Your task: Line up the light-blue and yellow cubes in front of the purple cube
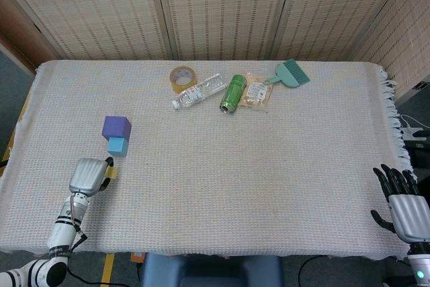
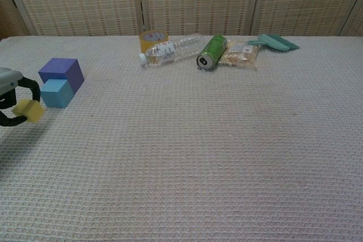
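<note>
I count three cubes: my left hand (image 2: 10,98) fingers pinch small yellow foam cube (image 2: 28,110); light-blue cube (image 2: 56,93) touching purple cube (image 2: 61,72). Right hand (image 1: 404,208) fingers spread, holding nothing.

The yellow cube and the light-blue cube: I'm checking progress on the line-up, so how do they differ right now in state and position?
The yellow cube is pinched in the left hand, tilted and apparently lifted off the cloth; the light-blue cube sits flat and unheld. The light-blue cube lies right against the front of the purple cube, while the yellow cube is nearer the robot, apart from both. The yellow one looks smaller. Both are plain solid-coloured blocks.
</note>
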You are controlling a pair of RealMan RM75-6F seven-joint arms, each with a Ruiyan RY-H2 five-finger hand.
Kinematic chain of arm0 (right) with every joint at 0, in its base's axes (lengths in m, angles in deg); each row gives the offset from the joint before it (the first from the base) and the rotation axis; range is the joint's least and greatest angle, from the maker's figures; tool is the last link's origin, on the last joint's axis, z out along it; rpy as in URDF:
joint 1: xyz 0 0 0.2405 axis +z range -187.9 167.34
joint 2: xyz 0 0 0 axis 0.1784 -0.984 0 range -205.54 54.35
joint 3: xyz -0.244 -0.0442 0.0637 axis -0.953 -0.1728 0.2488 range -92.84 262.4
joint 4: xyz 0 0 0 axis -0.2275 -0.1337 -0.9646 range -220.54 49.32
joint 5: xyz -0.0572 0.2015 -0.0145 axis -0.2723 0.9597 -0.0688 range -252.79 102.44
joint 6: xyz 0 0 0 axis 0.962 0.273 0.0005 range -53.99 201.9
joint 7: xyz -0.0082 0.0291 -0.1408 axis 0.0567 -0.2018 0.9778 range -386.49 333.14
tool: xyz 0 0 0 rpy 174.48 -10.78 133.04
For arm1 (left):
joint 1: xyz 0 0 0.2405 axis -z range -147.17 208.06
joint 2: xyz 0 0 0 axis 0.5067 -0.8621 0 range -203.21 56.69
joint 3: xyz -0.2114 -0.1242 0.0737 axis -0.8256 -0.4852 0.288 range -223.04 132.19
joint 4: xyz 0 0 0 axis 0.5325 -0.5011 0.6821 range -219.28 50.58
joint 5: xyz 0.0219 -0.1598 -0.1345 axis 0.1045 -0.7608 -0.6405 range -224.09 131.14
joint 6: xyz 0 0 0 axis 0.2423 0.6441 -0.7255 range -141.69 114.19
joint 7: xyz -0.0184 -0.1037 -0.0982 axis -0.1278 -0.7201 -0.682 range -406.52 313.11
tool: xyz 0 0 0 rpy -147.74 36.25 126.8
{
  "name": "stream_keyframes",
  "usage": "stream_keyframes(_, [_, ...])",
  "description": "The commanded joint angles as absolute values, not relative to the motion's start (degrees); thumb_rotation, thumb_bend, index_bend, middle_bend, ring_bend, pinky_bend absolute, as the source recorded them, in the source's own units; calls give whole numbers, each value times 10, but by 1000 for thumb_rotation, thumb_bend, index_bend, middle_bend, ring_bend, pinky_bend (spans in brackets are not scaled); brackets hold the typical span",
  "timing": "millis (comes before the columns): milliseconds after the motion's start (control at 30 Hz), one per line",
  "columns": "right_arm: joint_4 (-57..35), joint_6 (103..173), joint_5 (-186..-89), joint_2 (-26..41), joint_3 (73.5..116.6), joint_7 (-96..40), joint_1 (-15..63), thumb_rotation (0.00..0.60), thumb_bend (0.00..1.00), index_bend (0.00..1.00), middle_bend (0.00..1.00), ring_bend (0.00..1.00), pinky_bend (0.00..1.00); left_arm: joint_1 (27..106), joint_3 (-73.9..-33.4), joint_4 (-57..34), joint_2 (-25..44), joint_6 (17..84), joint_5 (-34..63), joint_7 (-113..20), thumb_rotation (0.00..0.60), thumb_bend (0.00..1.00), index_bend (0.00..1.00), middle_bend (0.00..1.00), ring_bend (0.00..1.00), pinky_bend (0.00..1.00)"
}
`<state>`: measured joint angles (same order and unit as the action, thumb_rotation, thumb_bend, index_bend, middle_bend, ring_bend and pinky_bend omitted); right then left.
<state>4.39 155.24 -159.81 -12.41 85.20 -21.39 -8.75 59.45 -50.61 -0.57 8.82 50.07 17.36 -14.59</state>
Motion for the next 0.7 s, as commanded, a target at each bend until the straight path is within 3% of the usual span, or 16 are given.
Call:
stream_keyframes(33, [42, 1552, -1596, -123, 853, -215, -87, 600, 1, 0, 0, 0, 0, 610, -514, -20, 99, 483, 165, -137, 600, 352, 425, 1000, 1000, 1000])
stream_keyframes(700, [40, 1535, -1572, -124, 861, -213, -81, 600, 1, 0, 0, 0, 0, 648, -521, -89, 142, 436, 127, -120, 600, 354, 374, 1000, 1000, 1000])
